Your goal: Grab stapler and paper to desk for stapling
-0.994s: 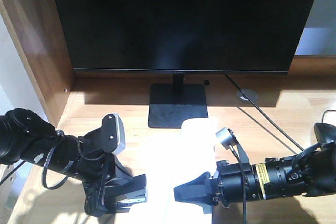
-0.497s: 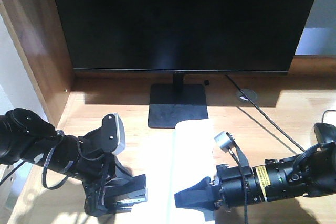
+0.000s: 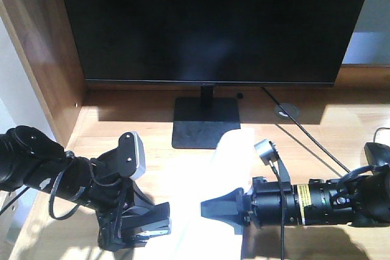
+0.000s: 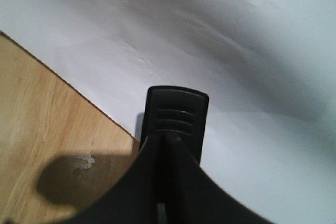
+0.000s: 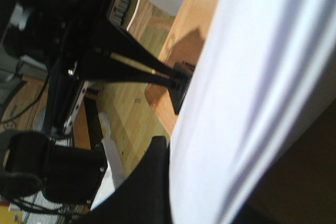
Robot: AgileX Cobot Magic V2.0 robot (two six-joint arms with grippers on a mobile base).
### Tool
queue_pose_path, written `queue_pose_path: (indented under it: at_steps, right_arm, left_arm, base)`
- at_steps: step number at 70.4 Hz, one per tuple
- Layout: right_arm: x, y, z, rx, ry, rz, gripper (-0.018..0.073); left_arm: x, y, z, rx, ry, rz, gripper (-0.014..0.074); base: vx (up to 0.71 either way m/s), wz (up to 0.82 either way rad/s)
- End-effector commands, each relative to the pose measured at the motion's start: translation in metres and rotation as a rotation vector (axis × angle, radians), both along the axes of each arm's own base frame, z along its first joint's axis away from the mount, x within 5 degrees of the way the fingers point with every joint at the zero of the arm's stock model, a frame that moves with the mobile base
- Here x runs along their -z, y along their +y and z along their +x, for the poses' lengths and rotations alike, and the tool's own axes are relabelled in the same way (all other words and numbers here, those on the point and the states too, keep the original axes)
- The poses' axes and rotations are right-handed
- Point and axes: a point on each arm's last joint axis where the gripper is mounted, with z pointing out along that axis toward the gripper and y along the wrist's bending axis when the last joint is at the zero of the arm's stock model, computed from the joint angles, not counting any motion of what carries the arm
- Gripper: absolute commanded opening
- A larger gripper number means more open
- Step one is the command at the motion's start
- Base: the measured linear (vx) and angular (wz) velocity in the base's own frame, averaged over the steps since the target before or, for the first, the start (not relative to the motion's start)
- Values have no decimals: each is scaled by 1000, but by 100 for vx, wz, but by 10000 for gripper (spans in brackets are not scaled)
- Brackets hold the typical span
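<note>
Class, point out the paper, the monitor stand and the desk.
paper point(image 4: 236, 51): left wrist view, middle of the sheet.
monitor stand point(image 3: 206, 125): front view, flat square base.
desk point(image 3: 341, 132): front view, bare wood right of the stand.

Large black monitor point(image 3: 207, 22), square stand point(image 3: 206, 123), dark cable point(image 3: 304, 132), strong sunlight patches

Hard sunlight blew out the paper point(image 3: 231, 156) and desk point(image 3: 122, 120) in the front view, the monitor point(image 3: 213, 22) threw a dark shadow underneath, and both wrist shots were pretty soft up close.
</note>
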Motion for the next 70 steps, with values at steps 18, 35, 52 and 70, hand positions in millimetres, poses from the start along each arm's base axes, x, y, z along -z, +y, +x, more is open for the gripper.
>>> queue_pose_path:
  at_steps: [18,35,52,70]
  right_arm:
    - [-30,4,0,-34,-69,203,-3]
    - [-27,4,-7,-108,-68,174,-3]
    - [-38,4,-12,-152,-119,164,-3]
    - [-67,-7,-16,-130,-192,171,-3]
  left_arm:
    - [-15,-5,1,-7,-18,-57,-6]
    - [-15,-5,1,-7,-18,-57,-6]
    - [-15,-5,1,-7,-18,-57,-6]
    - [-15,-5,1,-7,-18,-57,-6]
  base:
    - [0,0]
    - [0,0]
    - [0,0]
    - [0,0]
